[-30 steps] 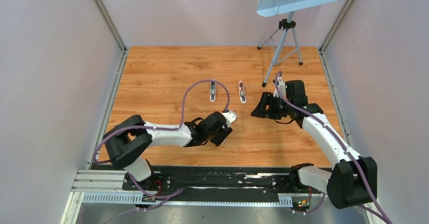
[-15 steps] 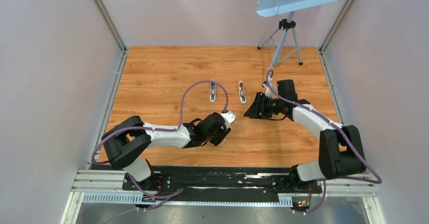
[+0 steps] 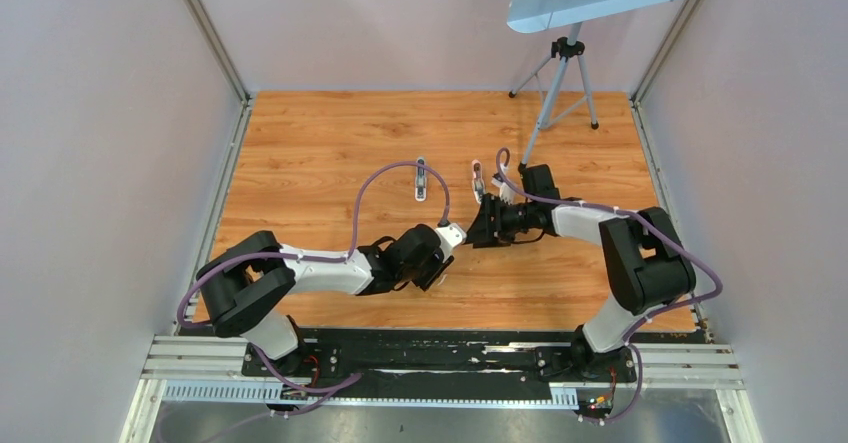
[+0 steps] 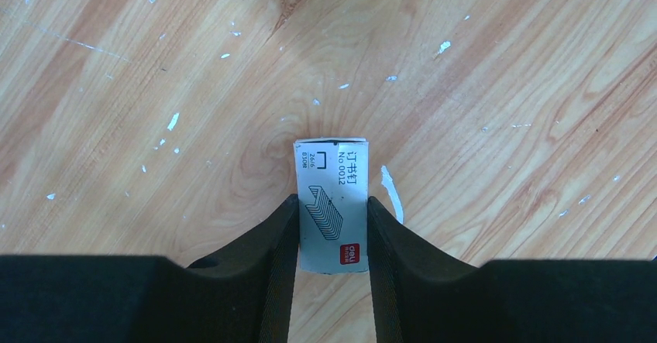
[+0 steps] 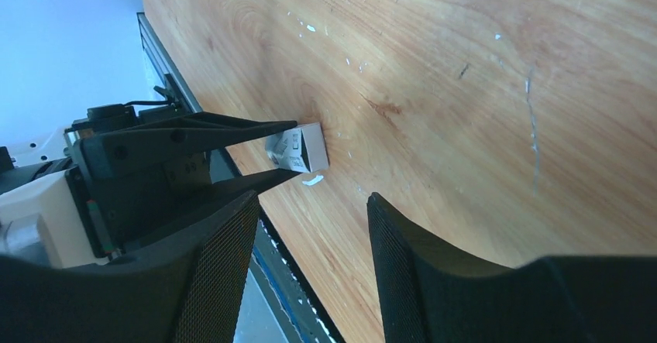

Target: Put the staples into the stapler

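Swinging in from the right, the right tool (image 3: 474, 230), jaws wide, now faces the left tool (image 4: 332, 205), clamped on a white staple box (image 4: 333, 169), seemingly for opening. Stapler (image 3: 421, 180) waits on the tabletop (image 3: 330, 143) at overhead frame centre; staples unseen.

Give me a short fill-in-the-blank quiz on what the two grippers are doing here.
1. The left gripper is ____ on the small white box.
2. The right gripper faces that box with its jaws ____.
3. The stapler lies on the table, held by ____ gripper.
Missing words: shut; open; neither.
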Tool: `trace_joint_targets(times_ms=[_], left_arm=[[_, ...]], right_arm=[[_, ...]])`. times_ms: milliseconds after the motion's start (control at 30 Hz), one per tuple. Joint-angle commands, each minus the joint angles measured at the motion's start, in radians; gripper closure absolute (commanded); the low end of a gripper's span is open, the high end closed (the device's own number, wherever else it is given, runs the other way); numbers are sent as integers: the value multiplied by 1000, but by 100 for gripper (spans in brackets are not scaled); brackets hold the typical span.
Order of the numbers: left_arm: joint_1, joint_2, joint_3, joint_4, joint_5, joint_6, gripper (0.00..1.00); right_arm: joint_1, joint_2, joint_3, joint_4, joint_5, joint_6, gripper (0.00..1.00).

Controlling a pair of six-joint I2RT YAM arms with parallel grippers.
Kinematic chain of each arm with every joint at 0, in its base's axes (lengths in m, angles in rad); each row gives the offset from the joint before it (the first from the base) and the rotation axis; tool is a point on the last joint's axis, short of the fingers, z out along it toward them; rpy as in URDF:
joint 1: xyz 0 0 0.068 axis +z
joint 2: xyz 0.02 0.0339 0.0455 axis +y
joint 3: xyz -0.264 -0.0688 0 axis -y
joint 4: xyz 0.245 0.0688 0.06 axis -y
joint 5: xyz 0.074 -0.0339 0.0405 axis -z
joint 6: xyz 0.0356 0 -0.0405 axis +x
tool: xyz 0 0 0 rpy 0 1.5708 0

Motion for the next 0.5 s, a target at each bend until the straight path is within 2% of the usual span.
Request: trace_joint_targets(times_ms=[0, 200, 467], left_arm=[[10, -8, -17, 7, 28, 22, 65], [33, -9, -19, 0, 39, 35, 64], [38, -10, -13, 0, 45, 41, 63]], right_arm=[[32, 64, 32, 59, -69, 3, 42], [75, 123, 53, 75, -88, 0, 44], [108, 188, 47, 202, -130, 71, 40]])
